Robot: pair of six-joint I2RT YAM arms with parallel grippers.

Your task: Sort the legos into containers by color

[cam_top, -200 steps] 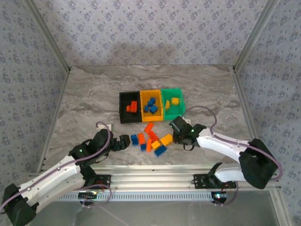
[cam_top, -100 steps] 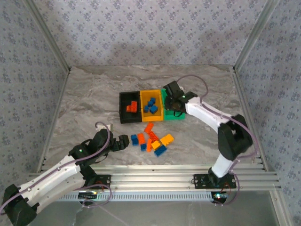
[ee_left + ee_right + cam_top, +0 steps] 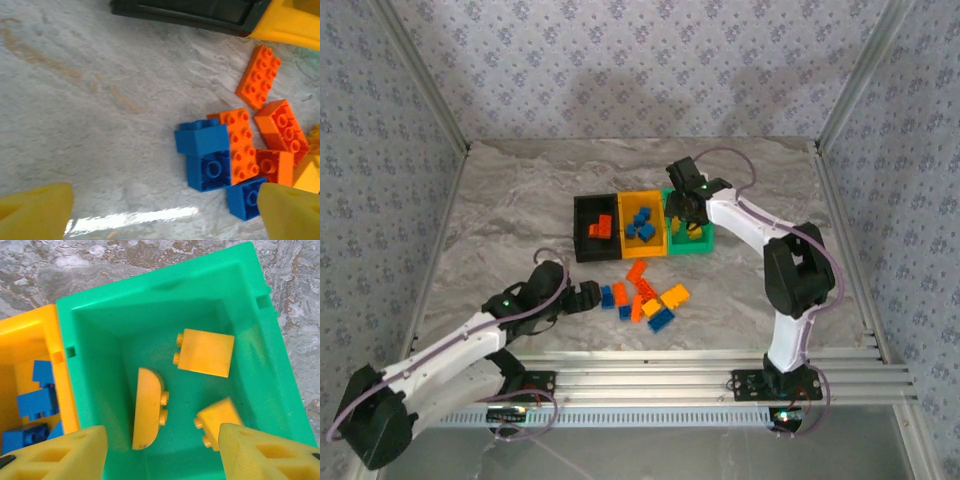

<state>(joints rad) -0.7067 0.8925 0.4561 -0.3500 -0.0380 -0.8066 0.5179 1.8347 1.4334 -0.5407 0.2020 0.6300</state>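
Note:
The three joined bins stand mid-table: black (image 3: 582,243), yellow-orange (image 3: 642,201) and green (image 3: 704,226). My right gripper (image 3: 686,210) hangs open over the green bin (image 3: 95,365), nothing between its fingers (image 3: 65,455). Three yellow bricks lie inside: a square one (image 3: 204,352), a rounded one (image 3: 147,407) and a third (image 3: 217,420). Blue bricks (image 3: 37,400) sit in the yellow-orange bin. A loose pile (image 3: 642,298) lies in front of the bins. My left gripper (image 3: 588,296) is open, low at the pile's left, facing blue bricks (image 3: 202,137) and orange ones (image 3: 240,145).
Orange-red bricks (image 3: 600,228) rest in the black bin. An orange plate (image 3: 258,75) lies between the pile and the bins. Bare marble tabletop (image 3: 500,220) spreads to the left and behind the bins. Metal frame rails (image 3: 720,375) run along the near edge.
My right arm swung from the pile's right side up to the green bin and now hovers open over it. My left gripper crept slightly closer to the blue bricks.

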